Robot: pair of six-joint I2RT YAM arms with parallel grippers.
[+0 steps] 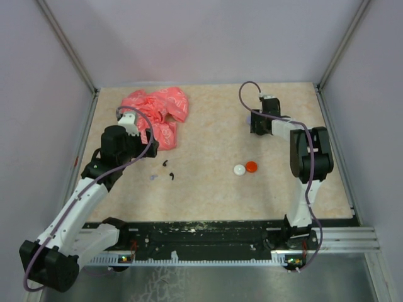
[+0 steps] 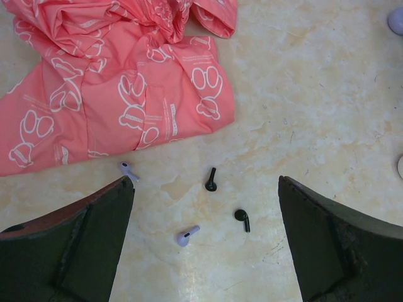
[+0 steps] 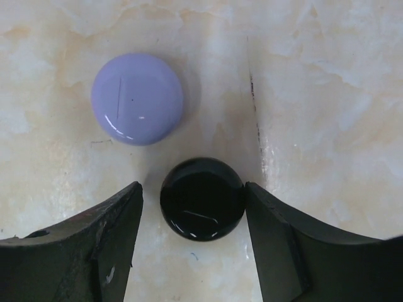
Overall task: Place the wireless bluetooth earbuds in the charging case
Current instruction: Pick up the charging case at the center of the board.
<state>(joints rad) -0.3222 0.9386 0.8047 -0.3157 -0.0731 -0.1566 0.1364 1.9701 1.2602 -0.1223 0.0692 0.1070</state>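
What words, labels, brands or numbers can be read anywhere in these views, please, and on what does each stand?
No text can be read in any view.
pink bag: white rounded figures with thin lines of small print beside them, too small and blurred to read.
purple round case: plain, no marking visible.
black round case: plain, only glare on it.

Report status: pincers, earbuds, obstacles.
Left pincer open over earbuds. Right pincer open, straddling black disc. Two black, two purple earbuds lie on table. Pink bag beside them, not covering.
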